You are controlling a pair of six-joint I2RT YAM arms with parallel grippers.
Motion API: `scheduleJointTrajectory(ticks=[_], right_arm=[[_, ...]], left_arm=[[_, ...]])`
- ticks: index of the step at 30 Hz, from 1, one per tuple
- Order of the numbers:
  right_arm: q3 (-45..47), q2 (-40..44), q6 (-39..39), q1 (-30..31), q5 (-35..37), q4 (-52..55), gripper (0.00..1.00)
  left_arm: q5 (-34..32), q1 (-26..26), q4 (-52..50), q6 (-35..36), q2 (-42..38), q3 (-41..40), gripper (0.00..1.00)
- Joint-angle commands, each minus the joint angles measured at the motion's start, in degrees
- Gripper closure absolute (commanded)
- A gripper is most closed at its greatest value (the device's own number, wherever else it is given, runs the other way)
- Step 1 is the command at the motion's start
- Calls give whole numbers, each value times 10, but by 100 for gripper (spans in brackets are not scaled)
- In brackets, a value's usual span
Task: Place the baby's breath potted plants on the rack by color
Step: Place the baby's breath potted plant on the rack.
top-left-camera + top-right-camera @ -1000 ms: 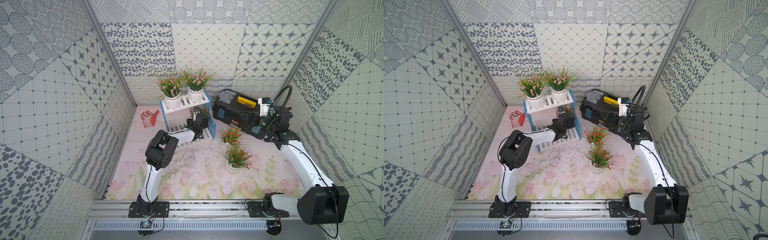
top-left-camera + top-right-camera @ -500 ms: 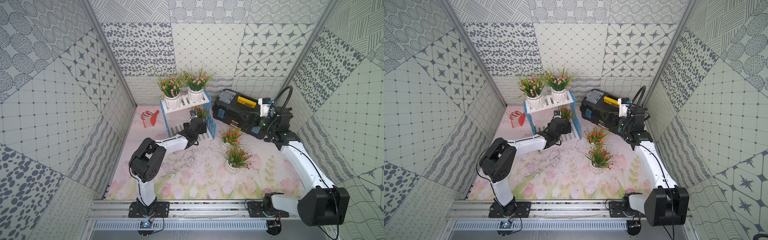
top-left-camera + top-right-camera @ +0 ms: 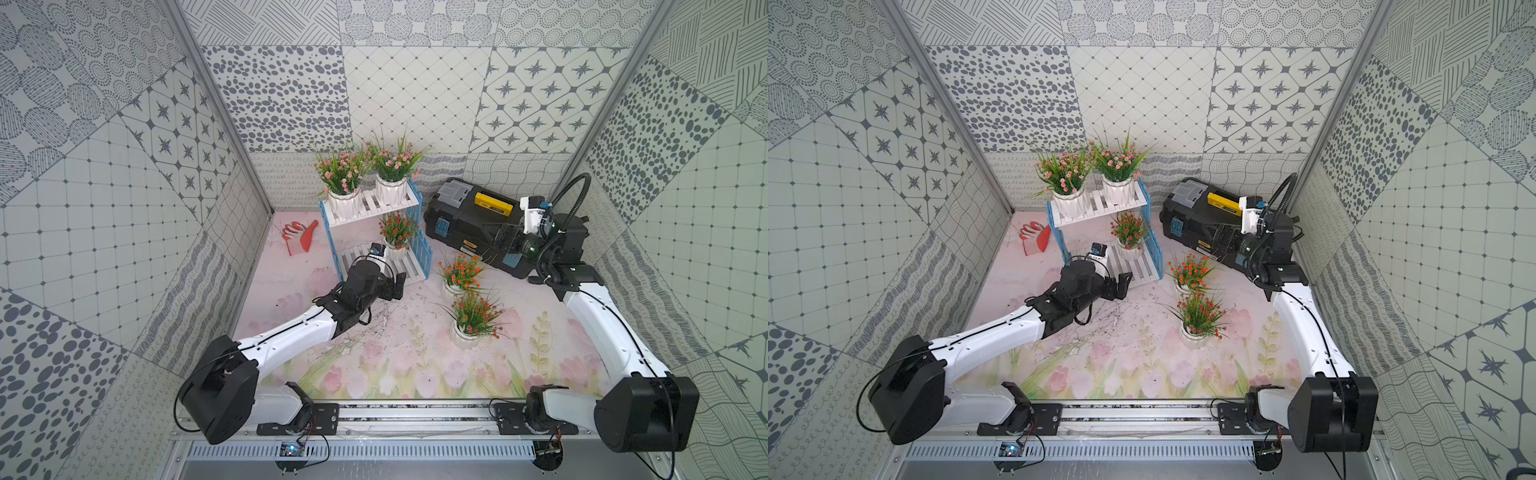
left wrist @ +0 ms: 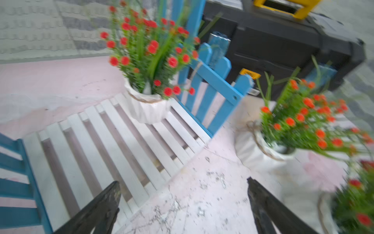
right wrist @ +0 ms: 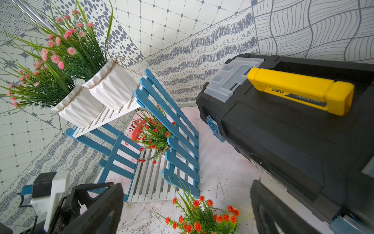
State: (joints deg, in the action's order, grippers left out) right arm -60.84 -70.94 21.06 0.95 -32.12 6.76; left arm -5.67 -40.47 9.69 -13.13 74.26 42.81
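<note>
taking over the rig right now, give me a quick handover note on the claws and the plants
Left claw: open, empty, low in front of the lower shelf of the rack.
Right claw: open, empty, by the toolbox.
Done: both pink plants stand on the top shelf; one orange-red plant stands on the lower shelf.
Left: two orange-red plants stand on the table beside the rack; they likely belong on the lower shelf.

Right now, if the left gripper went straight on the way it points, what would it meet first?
Probably the front corner of the rack, by its blue side panel; depth is unclear.
</note>
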Motion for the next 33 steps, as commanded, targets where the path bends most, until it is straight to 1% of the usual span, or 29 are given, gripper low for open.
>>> scheduleJointTrajectory(ticks=[1, 2, 5, 7, 8, 12, 15, 17, 23, 29, 33], right_arm=[[9, 5, 28, -5, -22, -43, 2], [8, 7, 31, -6, -25, -45, 2], [10, 12, 35, -10, -31, -46, 2], [11, 17, 34, -13, -34, -44, 2], [12, 20, 34, -15, -37, -43, 2], [12, 30, 32, -21, -40, -44, 2], [8, 31, 31, -24, -42, -40, 2], [8, 33, 32, -24, -43, -44, 2], [1, 38, 31, -28, -47, -43, 2], [-12, 39, 23, -28, -48, -29, 2], [-17, 40, 18, -28, -48, -22, 2]], left_arm=[[216, -31, -11, 121, -20, -44, 3], [242, -37, 15, 122, -15, -56, 3], [277, -44, 114, 108, 17, -93, 2], [262, -60, 181, 103, 45, -110, 2], [242, -73, 205, 108, 63, -113, 2], [206, -131, 290, 131, 127, -102, 2], [205, -162, 341, 147, 170, -88, 2], [209, -173, 371, 150, 194, -79, 2], [227, -181, 440, 149, 260, -57, 2], [263, -183, 454, 151, 290, -34, 2], [277, -182, 460, 151, 305, -24, 2]])
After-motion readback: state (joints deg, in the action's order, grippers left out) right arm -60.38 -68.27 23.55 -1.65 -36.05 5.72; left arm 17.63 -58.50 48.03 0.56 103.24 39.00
